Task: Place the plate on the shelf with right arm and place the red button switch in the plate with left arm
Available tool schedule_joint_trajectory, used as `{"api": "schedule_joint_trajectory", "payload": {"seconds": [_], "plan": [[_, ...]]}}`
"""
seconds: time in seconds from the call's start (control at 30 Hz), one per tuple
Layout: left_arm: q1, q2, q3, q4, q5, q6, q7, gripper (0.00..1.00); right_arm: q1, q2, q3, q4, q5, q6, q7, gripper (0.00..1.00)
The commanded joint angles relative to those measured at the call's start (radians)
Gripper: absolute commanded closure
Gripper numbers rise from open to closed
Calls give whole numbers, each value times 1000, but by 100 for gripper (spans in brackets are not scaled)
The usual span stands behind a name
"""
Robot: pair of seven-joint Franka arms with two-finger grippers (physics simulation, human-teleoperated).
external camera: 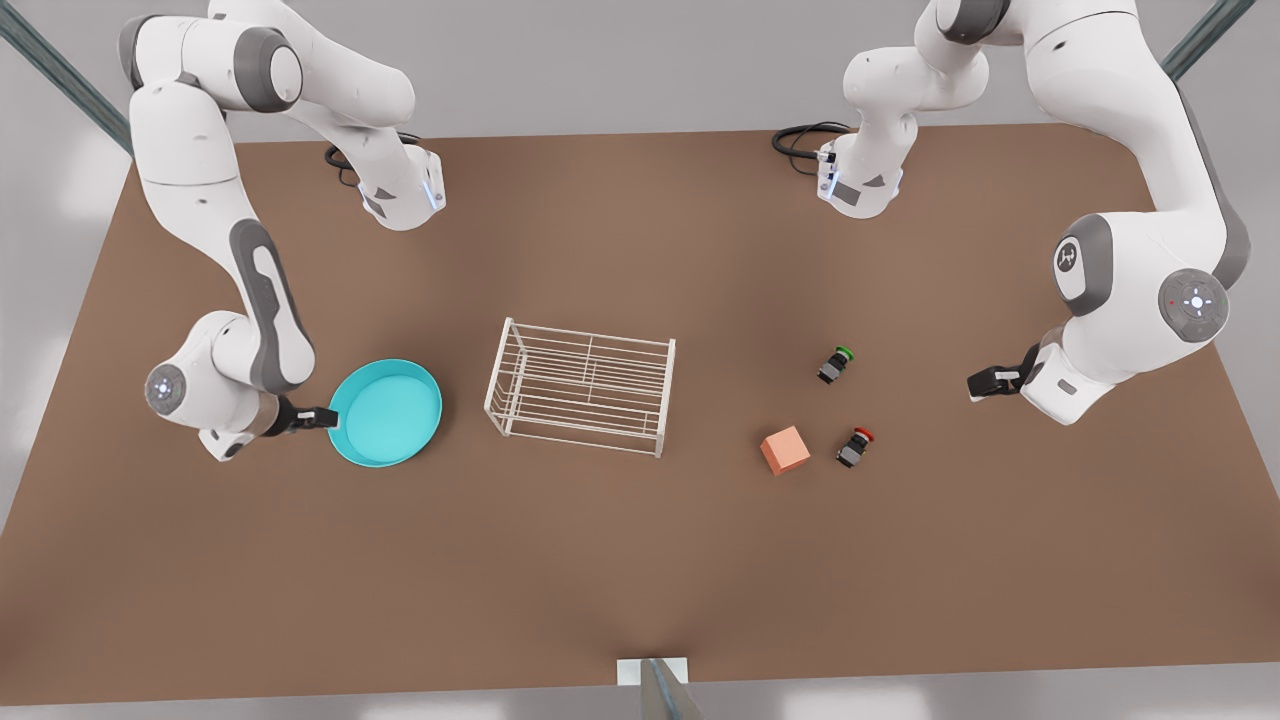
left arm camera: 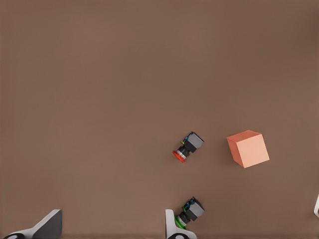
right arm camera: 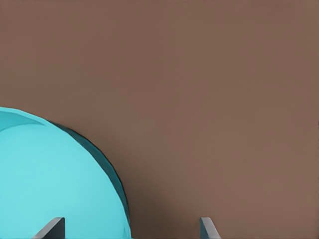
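**Both grippers spread, plate on the table by the rack**

Right gripper (external camera: 322,417) is on the front view's left, down low at the rim of the plate (external camera: 385,412). In the right wrist view its two fingertips (right arm camera: 51,228) sit wide apart, one over the turquoise dish (right arm camera: 55,184) and the other over bare table, so the jaws straddle the rim without pinching it. Whether a finger actually touches the rim, I can't tell.

The plate lies flat on the brown table (external camera: 640,560), hollow side up. It's round, so no real long axis. Just beside it toward the front view's right stands the shelf (external camera: 582,385), upright, white wire, its long side running roughly across the front view, slightly skewed. Plate and shelf are near but apart.

Left gripper (external camera: 985,382) is over on the front view's right, hanging above the table with nothing in it. The left wrist view shows its fingertips (left arm camera: 47,225) spread wide.

The red button switch (external camera: 857,447) lies on its side on the table, well apart from that gripper. In the front view its long axis runs diagonally, red cap up and to the right, black body down and to the left. Near it sits the orange cube (external camera: 785,450), and the green button switch (external camera: 835,364) lies farther back, tipped the same diagonal way.
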Motion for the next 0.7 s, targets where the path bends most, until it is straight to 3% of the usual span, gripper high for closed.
{"api": "schedule_joint_trajectory", "payload": {"seconds": [0.0, 0.1, 0.2, 0.37, 0.5, 0.67], "plan": [[0, -1, 0, 0, -1, -2, 3, 0, -4, 7, 5, -4, 3, 96, -324, 1], [-2, -3, -2, -11, -1, -24, 3, 0, -23, 23, 31, -8, 29, 95, -326, 4], [-2, 0, -37, 0, -4, -22, -7, 0, -66, 24, 75, -28, 31, 95, -326, 14], [3, 0, -43, 2, 5, -13, 2, 0, -66, 23, 97, -37, 57, 90, -323, 24], [3, 0, -43, 2, 12, -10, 3, 0, -66, 24, 97, -37, 57, 90, -326, 37], [5, 0, -41, 2, 12, -11, 3, 0, -86, 35, 98, -34, 54, 95, -350, 37]]}}
